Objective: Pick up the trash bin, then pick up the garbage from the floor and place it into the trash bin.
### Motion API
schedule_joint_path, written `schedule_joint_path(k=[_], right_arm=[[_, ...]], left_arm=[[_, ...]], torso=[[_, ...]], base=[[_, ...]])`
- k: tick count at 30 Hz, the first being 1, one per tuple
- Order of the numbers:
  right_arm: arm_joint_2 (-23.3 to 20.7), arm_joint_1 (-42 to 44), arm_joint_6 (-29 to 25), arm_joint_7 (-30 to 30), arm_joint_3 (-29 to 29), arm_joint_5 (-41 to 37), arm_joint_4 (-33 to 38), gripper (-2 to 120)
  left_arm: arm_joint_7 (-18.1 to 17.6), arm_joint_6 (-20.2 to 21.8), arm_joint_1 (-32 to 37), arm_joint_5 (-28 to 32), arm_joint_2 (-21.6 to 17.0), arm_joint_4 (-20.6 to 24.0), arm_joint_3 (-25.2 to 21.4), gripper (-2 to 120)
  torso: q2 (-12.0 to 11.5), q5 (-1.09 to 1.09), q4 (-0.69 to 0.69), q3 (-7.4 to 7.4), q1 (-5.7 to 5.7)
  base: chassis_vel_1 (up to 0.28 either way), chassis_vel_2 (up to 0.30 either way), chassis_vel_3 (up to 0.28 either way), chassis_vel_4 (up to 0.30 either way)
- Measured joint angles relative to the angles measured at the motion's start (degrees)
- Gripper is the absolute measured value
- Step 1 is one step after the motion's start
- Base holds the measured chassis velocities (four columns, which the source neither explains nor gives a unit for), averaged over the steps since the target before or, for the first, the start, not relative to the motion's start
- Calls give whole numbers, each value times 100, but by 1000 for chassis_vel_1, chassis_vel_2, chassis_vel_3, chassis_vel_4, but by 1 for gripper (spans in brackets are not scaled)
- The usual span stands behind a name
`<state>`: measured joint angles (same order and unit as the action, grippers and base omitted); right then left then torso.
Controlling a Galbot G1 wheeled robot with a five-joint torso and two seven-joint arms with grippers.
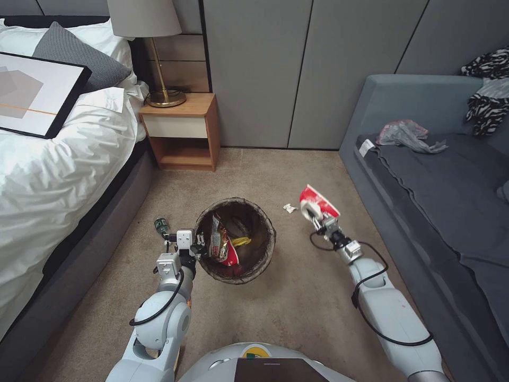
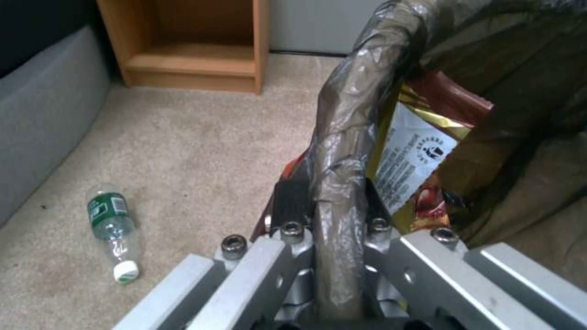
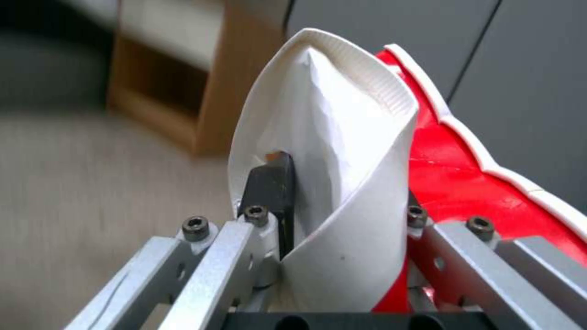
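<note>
The trash bin point(image 1: 235, 240) is sitting at the centre of the head view, its mouth facing up, and the left gripper point(image 1: 197, 247) is clamping its bag-lined rim point(image 2: 342, 151) on the frame-left side. Right of the bin, the right gripper point(image 1: 318, 218) is pinching the crushed paper cup point(image 1: 317, 203) by its wall point(image 3: 342, 192). The cup's long axis is pointing toward the upper frame, so the bin lies to its left. The green bottle point(image 1: 160, 225) is lying beside the left gripper; a paper scrap point(image 1: 289, 208) is lying between bin and cup.

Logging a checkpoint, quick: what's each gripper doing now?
Left gripper: shut on the trash bin rim.
Right gripper: shut on the paper cup.
</note>
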<state>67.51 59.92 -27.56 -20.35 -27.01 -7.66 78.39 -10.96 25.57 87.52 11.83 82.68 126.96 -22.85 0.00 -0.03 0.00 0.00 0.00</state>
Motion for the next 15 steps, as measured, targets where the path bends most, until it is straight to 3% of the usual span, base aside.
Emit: schedule_joint_path(k=[4, 7, 15], right_arm=[[-30, 92, 8, -154, 101, -446, 541, 19], [-43, 361, 105, -441, 417, -848, 1613, 19], [-68, 469, 345, -177, 1237, -666, 2485, 19]], left_arm=[[-2, 0, -5, 0, 2, -19, 24, 0], [-5, 9, -4, 9, 1, -46, 89, 0], [-9, 33, -10, 21, -5, -71, 135, 0]], torso=[[0, 2, 0, 0, 0], [0, 2, -1, 0, 0], [0, 1, 0, -1, 0]], base=[[0, 0, 0, 0], [0, 0, 0, 0], [0, 0, 0, 0]])
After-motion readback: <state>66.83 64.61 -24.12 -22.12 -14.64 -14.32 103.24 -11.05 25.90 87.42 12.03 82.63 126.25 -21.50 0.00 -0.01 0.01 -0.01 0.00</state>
